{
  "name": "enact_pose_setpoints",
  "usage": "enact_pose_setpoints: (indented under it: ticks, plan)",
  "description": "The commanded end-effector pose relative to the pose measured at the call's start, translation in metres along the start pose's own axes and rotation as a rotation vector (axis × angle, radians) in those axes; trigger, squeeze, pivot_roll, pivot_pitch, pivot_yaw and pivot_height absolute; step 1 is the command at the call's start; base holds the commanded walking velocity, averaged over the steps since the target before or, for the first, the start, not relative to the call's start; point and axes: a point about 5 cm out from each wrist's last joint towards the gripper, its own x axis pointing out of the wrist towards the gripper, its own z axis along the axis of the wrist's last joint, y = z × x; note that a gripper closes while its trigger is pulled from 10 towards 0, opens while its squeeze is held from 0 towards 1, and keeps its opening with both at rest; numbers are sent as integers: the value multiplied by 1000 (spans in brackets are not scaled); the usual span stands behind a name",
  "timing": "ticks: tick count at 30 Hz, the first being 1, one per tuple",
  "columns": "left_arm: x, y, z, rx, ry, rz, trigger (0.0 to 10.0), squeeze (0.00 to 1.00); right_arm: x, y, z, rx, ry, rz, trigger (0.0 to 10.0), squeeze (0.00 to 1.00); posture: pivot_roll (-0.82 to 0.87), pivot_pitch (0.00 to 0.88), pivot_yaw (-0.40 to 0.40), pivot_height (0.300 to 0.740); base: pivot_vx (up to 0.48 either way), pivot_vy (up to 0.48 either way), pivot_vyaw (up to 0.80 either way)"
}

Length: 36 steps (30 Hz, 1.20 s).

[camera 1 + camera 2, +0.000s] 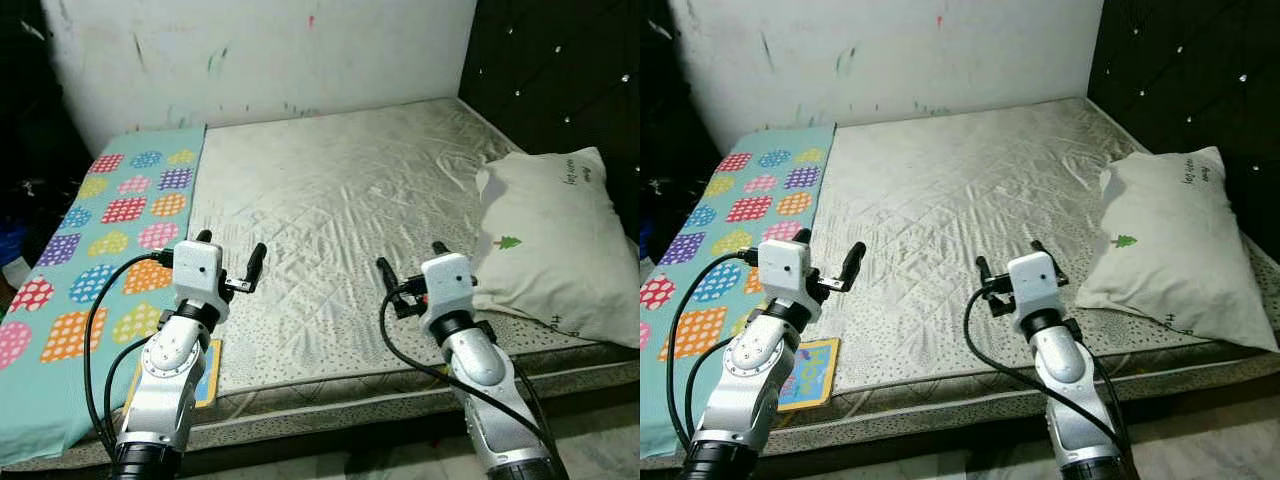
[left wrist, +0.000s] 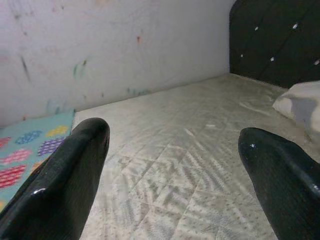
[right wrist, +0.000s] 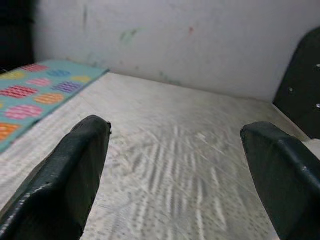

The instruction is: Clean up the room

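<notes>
Bed: mattress (image 1: pixel 340 210) with a cream quilted cover, diamond stitching, fine creases, dotted border band along the near edge.
Pillow: pillow (image 1: pixel 555 240), soft, cream, rectangular, on the mattress beside the dark tufted headboard (image 1: pixel 560 75); small green tree print and dark script, not legible.
Sheet: sheet (image 1: pixel 95 255), teal with multicoloured dotted patches, flat on the mattress side opposite the pillow.
Book: thin card or book (image 1: pixel 812 372), blue and yellow, on the near mattress edge beside the sheet; lettering unreadable.
Left tool: left tool (image 1: pixel 230 255), released, fingers spread, above the mattress near the sheet.
Right tool: right tool (image 1: pixel 412 268), released, fingers spread, above the mattress near the pillow.
Wall: wall (image 1: pixel 260 50), white, with paint marks.
</notes>
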Motion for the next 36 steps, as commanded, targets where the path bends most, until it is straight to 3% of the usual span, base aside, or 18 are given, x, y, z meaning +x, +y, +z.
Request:
enact_pose_setpoints:
  ticks: [1, 6, 11, 20, 28, 36]
  plan:
    - [-5, 15, 1, 29, 2, 58, 10000, 0, 0, 10, 6, 6, -20, 60, 10000, 0, -167, 0, 118, 740, 0, 0, 0]
    - [0, 12, 7, 29, -18, 47, 10000, 0, 5, 7, 16, -17, -32, 122, 10000, 0, -172, 0, 110, 740, 0, 0, 0]
    - [7, -5, 19, 58, -71, 26, 10000, 0, 12, 1, 28, -35, -67, 136, 10000, 0, -135, 0, 86, 740, 0, 0, 0]
    - [-9, -12, 3, 51, -31, 23, 10000, 0, 13, 5, 30, 32, -74, -25, 10000, 0, -150, 0, 52, 740, 0, 0, 0]
    - [-11, -8, 3, 39, -22, 90, 10000, 0, 15, -5, 26, -12, -68, -38, 10000, 0, -111, 0, 16, 740, 0, 0, -200]
    - [-27, -1, 1, 57, 3, 126, 10000, 0, 27, -4, 15, 0, -33, -59, 10000, 0, -32, 0, 14, 740, 0, 0, 0]
